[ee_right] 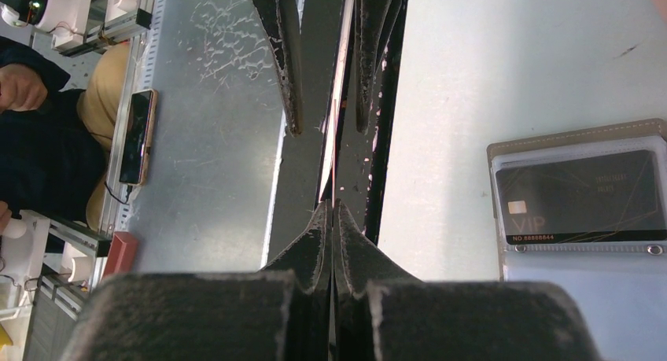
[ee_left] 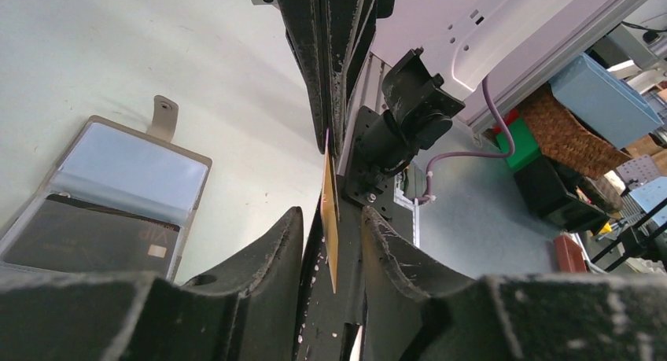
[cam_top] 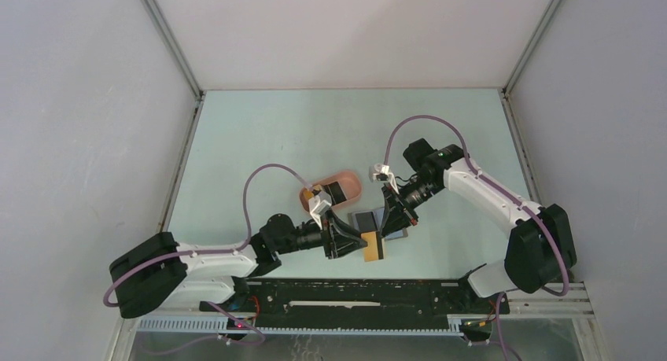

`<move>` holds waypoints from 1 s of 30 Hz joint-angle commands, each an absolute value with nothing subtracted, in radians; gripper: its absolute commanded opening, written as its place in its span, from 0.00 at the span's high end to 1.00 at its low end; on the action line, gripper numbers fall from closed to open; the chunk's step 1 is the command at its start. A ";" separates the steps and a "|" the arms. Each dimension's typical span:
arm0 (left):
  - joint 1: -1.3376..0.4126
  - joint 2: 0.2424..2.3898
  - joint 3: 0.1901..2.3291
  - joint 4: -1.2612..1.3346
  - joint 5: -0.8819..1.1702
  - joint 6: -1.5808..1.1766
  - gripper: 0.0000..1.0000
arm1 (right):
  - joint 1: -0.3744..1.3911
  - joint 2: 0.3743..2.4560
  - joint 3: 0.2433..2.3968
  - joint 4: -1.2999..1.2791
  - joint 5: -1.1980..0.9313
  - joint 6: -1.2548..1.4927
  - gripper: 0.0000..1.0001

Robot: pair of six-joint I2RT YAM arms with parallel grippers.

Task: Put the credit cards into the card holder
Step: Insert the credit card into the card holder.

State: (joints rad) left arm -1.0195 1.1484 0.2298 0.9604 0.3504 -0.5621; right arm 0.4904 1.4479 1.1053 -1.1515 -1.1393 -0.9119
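The left pincer (ee_left: 332, 213) stood with its jaws apart. A yellow-orange card (ee_left: 331, 251) sat edge-on between them, with a gap visible on either side. The right pincer (ee_left: 333, 137) hung from above, closed on the card's upper edge. To the left, the card holder (ee_left: 110, 196) lay open on the desk (ee_left: 197, 78), its tab (ee_left: 163, 117) at the far edge and a dark card (ee_left: 86, 247) in its nearer half.

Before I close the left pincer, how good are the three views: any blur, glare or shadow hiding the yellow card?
Top external: even light, sharp, yellow card plain. Left wrist: left pincer dark and blurred near the lens, card only a thin edge, sheen on the card holder. Right wrist: right pincer blurred too, table washed pale, VIP card legible.
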 commanded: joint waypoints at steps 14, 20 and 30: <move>-0.960 1.271 0.276 1.145 0.429 -0.686 1.00 | 0.475 1.456 1.145 -1.138 -1.140 -0.894 0.70; -0.872 1.401 0.215 1.284 0.406 -0.880 1.00 | 0.335 1.381 1.117 -0.996 -1.016 -0.719 0.40; -0.833 1.677 0.285 1.387 0.272 -1.012 1.00 | 0.291 1.500 1.039 -0.763 -0.692 -0.458 0.77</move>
